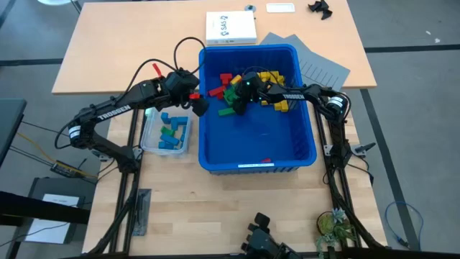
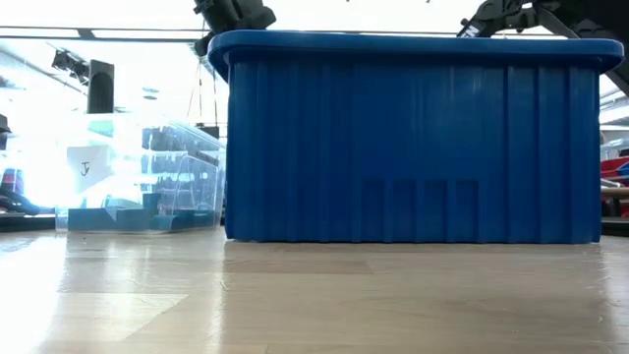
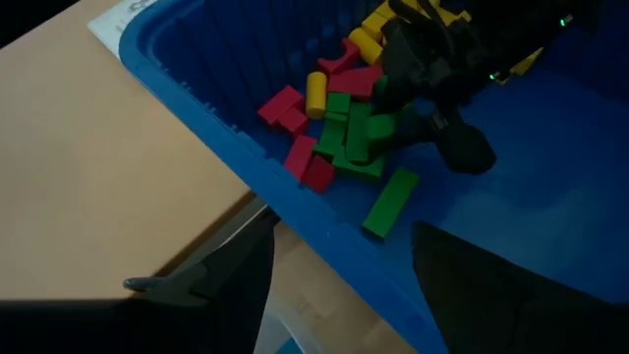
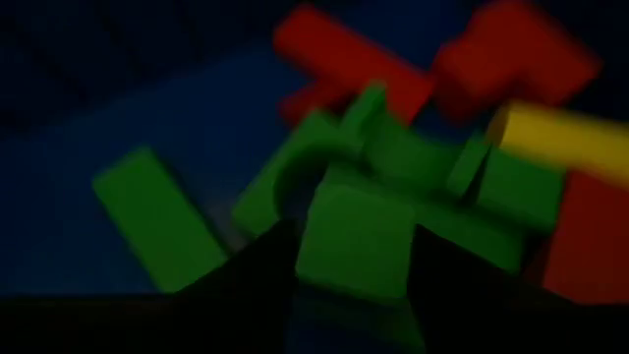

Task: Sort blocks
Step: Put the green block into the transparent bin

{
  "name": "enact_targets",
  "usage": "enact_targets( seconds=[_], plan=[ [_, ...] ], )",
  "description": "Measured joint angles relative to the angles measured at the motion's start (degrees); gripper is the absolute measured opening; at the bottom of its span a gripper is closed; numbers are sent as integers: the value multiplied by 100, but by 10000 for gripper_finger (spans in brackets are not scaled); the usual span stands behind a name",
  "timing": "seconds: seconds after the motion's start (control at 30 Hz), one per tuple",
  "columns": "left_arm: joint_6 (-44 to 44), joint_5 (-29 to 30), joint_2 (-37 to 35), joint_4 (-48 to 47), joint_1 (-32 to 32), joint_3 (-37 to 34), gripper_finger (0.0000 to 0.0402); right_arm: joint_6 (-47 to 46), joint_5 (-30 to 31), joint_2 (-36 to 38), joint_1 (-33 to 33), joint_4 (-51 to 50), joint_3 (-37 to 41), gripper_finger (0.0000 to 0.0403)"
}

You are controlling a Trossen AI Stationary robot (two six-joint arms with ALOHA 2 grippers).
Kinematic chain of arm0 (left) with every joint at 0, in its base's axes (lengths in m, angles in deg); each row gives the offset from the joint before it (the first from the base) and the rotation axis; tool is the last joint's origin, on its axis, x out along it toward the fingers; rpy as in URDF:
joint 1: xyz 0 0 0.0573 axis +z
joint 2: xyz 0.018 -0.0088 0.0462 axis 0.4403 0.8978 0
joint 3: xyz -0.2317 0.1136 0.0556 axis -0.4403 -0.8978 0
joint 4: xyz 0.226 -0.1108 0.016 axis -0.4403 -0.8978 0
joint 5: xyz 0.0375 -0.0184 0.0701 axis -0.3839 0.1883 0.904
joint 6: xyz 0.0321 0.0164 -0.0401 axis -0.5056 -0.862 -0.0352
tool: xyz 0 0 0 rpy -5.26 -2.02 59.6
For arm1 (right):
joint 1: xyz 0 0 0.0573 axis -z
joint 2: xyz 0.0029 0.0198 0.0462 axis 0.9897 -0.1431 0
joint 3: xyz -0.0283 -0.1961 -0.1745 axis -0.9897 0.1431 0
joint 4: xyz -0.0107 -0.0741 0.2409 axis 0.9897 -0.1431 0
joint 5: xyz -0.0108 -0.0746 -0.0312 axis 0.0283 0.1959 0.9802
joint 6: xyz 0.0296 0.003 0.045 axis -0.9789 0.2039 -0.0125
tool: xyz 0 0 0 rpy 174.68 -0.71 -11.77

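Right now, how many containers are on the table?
2: a big blue bin in the middle holding red, green and yellow blocks, and a small clear tub beside it holding blue and green ones.

Wood table (image 1: 108, 43): blue bin (image 1: 257, 160), clear tub (image 1: 154, 140), probably booklet (image 1: 231, 27).
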Motion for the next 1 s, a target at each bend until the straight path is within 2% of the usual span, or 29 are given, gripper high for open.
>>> enact_targets(
  seconds=[0.07, 0.1, 0.27, 0.43, 0.63, 0.8, 0.9, 1.0],
  plan=[
    [-4, 0, 0, 69, 0, 0, 249, 101, 2, 20, 2, 122, -2, 136],
    [-10, 0, 0, 112, 0, 0, 249, 124, 1, 20, 11, 119, -2, 130],
    [-109, -3, 0, 291, -1, 0, 249, 178, -244, 275, 17, -228, 9, 130],
    [-227, -262, 0, 526, -67, 0, 249, 283, -766, 1187, -45, -735, 7, 130],
    [-552, -942, 2, 1198, -138, 0, 249, 283, -1768, 2514, -175, -945, 7, 130],
    [-741, -2129, 33, 2105, -152, -2, 249, 245, -3346, 3377, -203, -772, 0, 130],
    [-743, -2796, 85, 2864, -216, -2, 249, 75, -3504, 3677, -239, -701, -4, 130],
    [-765, -3126, 242, 3522, -365, -2, 249, -13, -3494, 3808, -316, -718, -2, 130]
  ],
)
